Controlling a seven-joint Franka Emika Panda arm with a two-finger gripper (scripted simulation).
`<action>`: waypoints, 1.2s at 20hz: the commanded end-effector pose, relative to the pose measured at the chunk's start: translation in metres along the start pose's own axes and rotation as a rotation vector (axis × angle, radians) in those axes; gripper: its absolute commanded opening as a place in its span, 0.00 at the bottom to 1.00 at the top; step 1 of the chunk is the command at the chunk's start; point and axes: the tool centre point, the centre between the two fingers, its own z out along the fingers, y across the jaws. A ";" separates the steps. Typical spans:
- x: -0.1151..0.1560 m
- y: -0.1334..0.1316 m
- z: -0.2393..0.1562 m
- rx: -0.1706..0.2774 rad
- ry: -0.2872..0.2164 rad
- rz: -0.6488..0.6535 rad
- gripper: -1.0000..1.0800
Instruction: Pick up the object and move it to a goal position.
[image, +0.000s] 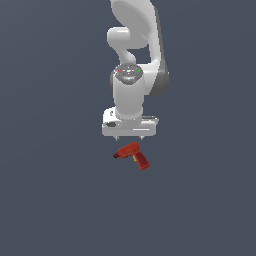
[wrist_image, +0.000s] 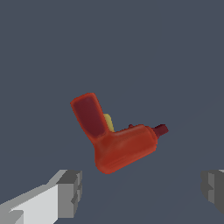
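The object (image: 132, 154) is a small red drill-shaped toy lying on the dark grey floor, its dark nose toward the exterior view's left and its handle angled toward the right. The wrist view shows the object (wrist_image: 114, 135) with a yellow trigger patch and dark nose tip. My white gripper (image: 129, 136) hangs just above and behind it, open, with short finger stubs wide apart. Both grey fingertips (wrist_image: 70, 192) appear in the wrist view, spread far apart with nothing between them; the toy lies beyond them, untouched.
The white arm (image: 135, 45) rises from the gripper toward the upper edge of the exterior view. A flat dark grey floor (image: 50, 200) surrounds the toy on all sides.
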 end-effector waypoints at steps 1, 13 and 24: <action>0.000 0.000 0.000 0.000 0.000 0.000 1.00; -0.002 0.004 0.001 -0.016 -0.001 -0.022 1.00; 0.004 -0.003 0.015 -0.015 -0.026 -0.136 1.00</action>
